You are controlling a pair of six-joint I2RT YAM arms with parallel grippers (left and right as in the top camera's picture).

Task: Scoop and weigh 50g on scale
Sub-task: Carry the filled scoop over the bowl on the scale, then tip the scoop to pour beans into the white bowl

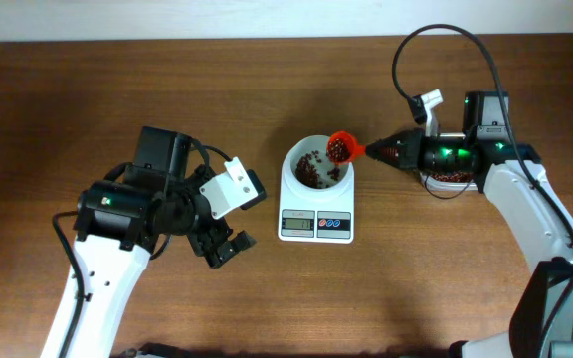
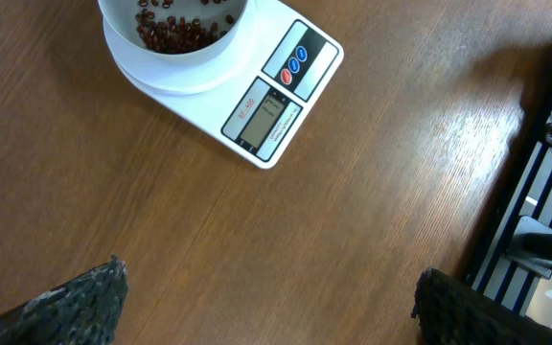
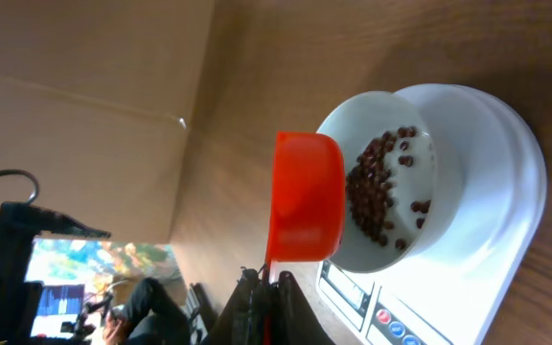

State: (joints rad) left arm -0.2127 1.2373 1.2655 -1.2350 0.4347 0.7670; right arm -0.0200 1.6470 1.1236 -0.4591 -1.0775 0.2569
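The white scale (image 1: 315, 225) stands mid-table with its round bowl (image 1: 297, 156) on top, and dark red-brown beans (image 1: 309, 171) lie in the bowl. A red scoop (image 1: 340, 149) with beans in it hangs over the bowl's right rim. My right gripper (image 1: 378, 151) is shut on the scoop's handle. In the right wrist view the scoop (image 3: 305, 196) sits beside the beans (image 3: 377, 192), with the gripper (image 3: 268, 287) below it. My left gripper (image 1: 225, 247) is open and empty over bare wood left of the scale. Its fingers (image 2: 75, 307) stand wide apart, with the scale (image 2: 276, 96) ahead.
A container of beans (image 1: 451, 177) sits under my right arm, right of the scale. A black cable (image 1: 446, 40) loops above that arm. The table's back edge (image 1: 267, 40) meets a pale wall.
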